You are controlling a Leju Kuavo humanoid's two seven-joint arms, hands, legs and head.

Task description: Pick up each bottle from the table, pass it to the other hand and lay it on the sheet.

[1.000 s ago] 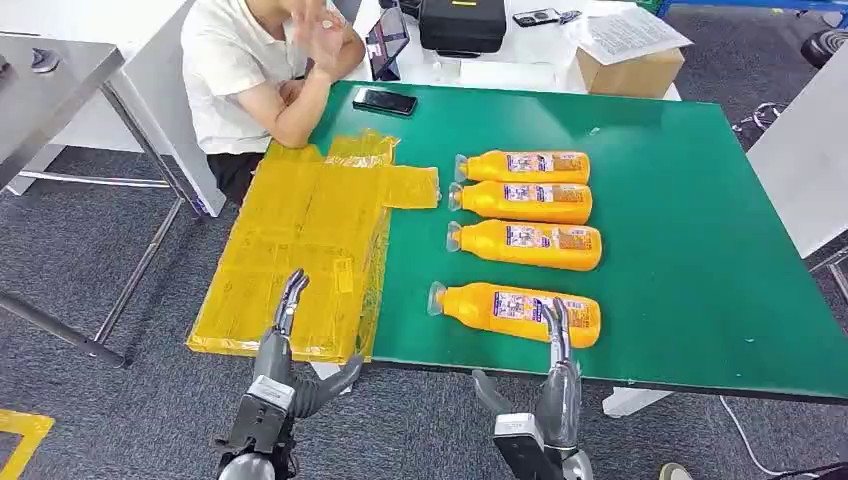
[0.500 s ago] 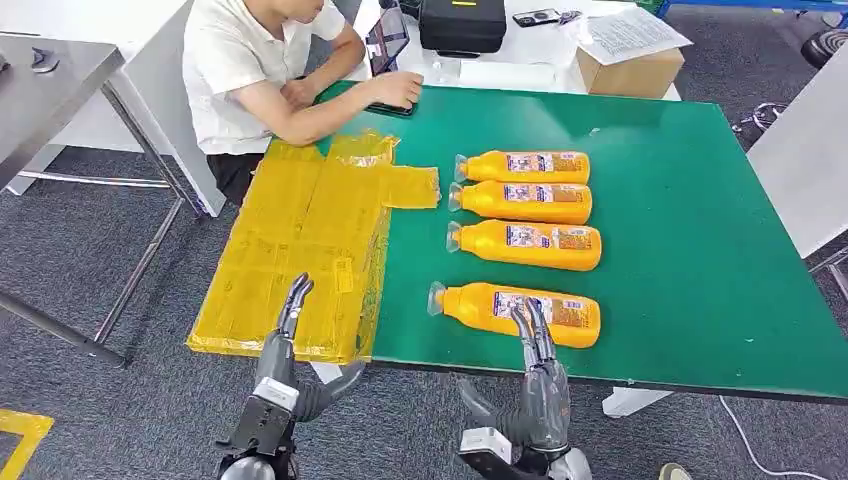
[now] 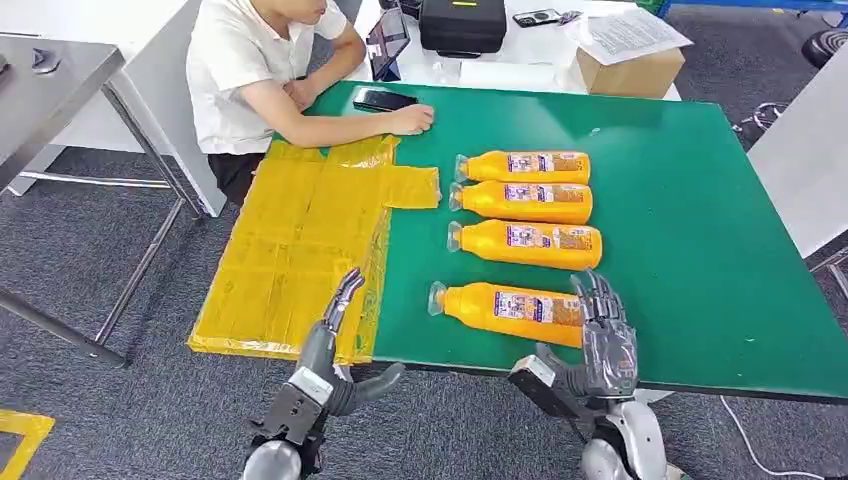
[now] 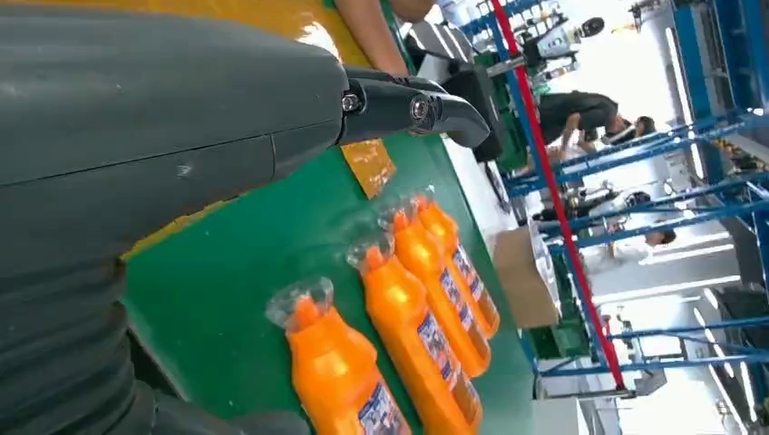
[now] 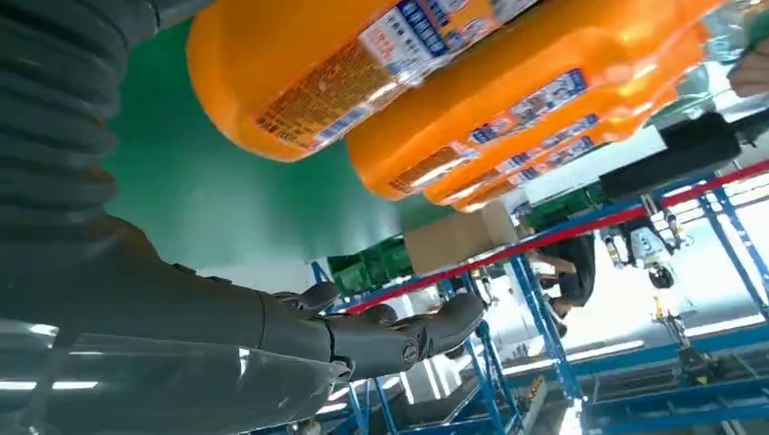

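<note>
Green table (image 3: 700, 200): right robot hand (image 3: 605, 335) spread (empty) beside nearest bottle (image 3: 510, 310); left robot hand (image 3: 330, 345) spread.

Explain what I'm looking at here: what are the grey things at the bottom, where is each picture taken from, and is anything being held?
The grey things are the two hands of a humanoid robot. The wide picture is its head view, looking forward and down at a green table. The left robot hand hovers by a yellow sheet that overhangs the table's left edge. The right robot hand is spread open at the base end of the nearest bottle; whether it touches cannot be told. Neither holds anything.

The other two pictures come from cameras at the wrists and are turned, so the table looks tilted. The left wrist view shows that hand's fingers above the bottles; the right wrist view looks past its fingers at the bottles' bases.

Four orange bottles lie on their sides. A person sits at the far corner beside a phone.
</note>
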